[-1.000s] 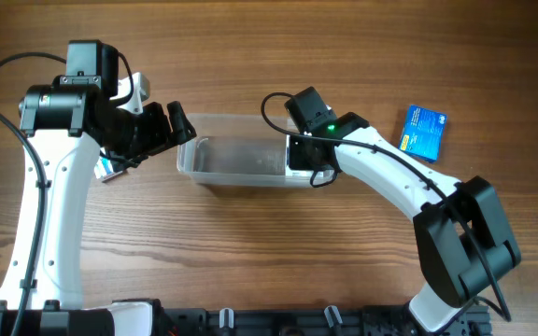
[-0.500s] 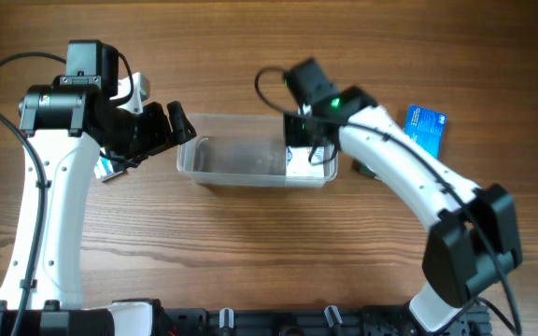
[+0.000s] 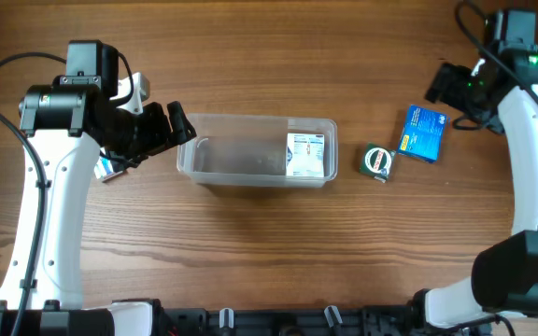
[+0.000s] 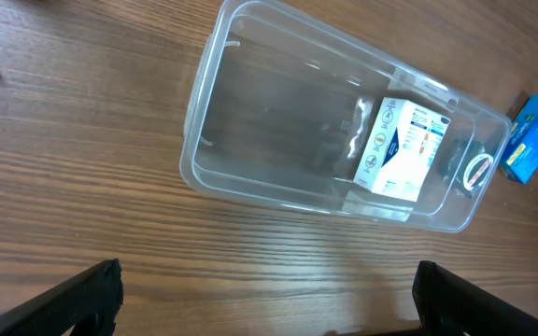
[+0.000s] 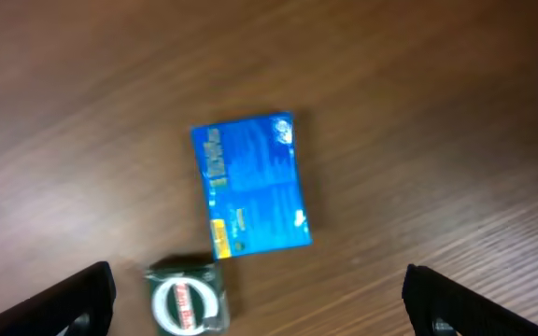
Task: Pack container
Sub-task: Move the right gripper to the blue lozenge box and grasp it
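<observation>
Right gripper (image 5: 264, 299), gaping empty, has swung away: small white carton (image 3: 306, 155) now packed in the clear rectangular plastic container (image 3: 241, 182)

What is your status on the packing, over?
Left gripper open, empty, beside tub. Right gripper open, empty, near blue box. Tub holds one white box; blue box and green tin outside on table. Nothing in the way.
</observation>
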`<state>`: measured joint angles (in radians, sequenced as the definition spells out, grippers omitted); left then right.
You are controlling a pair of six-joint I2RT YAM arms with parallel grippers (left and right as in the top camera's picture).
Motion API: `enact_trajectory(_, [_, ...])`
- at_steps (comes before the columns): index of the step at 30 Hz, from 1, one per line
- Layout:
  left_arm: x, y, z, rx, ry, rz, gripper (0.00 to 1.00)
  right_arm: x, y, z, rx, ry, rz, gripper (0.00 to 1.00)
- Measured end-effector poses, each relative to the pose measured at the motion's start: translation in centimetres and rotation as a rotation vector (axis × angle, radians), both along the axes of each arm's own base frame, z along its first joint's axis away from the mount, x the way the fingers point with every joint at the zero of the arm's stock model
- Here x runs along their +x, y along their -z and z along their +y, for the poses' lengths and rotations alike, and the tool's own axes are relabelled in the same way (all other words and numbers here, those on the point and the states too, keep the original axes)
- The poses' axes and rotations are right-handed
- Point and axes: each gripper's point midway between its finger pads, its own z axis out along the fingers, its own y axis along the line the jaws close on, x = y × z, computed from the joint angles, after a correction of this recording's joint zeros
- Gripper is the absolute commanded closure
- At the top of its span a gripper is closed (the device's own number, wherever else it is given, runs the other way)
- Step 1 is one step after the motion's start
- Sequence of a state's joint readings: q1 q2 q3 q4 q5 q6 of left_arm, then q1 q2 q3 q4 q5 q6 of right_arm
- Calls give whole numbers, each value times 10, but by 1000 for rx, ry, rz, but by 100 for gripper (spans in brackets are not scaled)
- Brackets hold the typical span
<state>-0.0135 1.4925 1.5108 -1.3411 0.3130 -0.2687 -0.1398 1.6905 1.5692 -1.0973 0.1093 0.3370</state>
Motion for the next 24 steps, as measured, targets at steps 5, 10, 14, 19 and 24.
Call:
enact_trajectory(5, [0, 0, 0, 0, 0, 2, 0, 6, 66, 3, 2, -63, -19, 0])
enact_trajectory(10, [0, 0, 0, 0, 0, 1, 0, 2, 103, 9, 9, -139, -29, 0])
enact_trajectory(14, [0, 0, 0, 0, 0, 1, 0, 6, 117, 10, -4, -171, -48, 0])
enact_trajectory(19, [0, 0, 0, 0, 0, 1, 0, 10, 152, 13, 11, -222, 7, 1])
enact_trajectory(24, [0, 0, 0, 0, 0, 1, 0, 13, 159, 12, 2, -246, 8, 38])
